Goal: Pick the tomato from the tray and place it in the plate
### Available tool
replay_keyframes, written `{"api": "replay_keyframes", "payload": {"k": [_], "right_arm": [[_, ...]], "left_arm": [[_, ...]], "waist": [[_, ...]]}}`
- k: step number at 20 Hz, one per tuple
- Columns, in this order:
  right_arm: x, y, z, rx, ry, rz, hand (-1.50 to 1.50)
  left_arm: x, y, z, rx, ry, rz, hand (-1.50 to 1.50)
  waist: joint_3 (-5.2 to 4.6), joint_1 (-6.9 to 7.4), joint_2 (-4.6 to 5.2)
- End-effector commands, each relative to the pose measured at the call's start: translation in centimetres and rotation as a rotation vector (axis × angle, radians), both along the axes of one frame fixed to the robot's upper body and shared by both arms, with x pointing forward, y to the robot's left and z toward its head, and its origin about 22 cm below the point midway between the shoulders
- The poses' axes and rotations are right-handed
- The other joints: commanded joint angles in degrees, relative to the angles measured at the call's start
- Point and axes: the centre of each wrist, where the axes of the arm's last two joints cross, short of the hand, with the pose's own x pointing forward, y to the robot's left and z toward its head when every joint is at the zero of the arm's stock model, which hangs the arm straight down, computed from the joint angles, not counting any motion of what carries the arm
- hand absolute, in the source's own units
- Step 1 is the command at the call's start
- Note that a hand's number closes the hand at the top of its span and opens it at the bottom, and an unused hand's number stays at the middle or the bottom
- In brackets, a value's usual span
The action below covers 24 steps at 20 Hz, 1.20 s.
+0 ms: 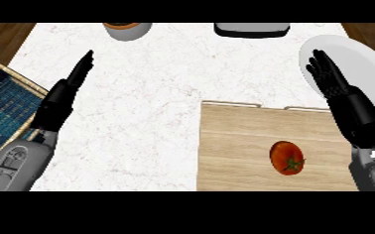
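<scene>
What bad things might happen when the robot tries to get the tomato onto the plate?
1. The tomato is round and lies loose on the wooden tray, so it may roll away if nudged.
2. The right robot hand is open over the white plate, beyond the tomato; pulling back, its arm might bump it.
3. The plate is at the counter's corner, so a badly aimed drop could miss it.

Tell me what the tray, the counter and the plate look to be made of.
Tray: probably wood, matte, judging by its pale tan surface with straight grain lines. Counter: looks like marble or similar stone, white with faint reddish veining. Plate: plain smooth white, possibly ceramic, though the look leaves plastic open.
</scene>
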Motion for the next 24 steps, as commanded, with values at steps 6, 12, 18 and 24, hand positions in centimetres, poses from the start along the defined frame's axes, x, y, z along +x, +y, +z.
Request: {"api": "replay_keyframes", "payload": {"k": [6,12,18,24], "right_arm": [[-2.4,-4.7,-8.1,0.555,0.456,0.030,-1.50],[-0.5,-8.6,-1.3,-0.414,0.289,-0.081,-1.50],[-1.4,-3.2,1.2,-0.517,0.295,-0.119,-1.50],[-1.8,-1.2,4.5,-0.554,0.530,-0.091,-1.50]], "left_arm": [[-0.3,-2.7,2.6,-0.119,-0.136,-0.145,0.00],[-1.4,-2.9,2.0,-0.182,-0.062,-0.194,0.00],[-2.6,-1.3,2.2,-0.187,-0.053,-0.178,0.00],[-4.5,-1.5,0.8,-0.168,-0.060,-0.180,0.00]], "waist": [[0.46,0.06,1.17],[0.05,0.69,0.67],[0.03,-0.68,0.52],[-0.01,-0.36,0.53]]}}
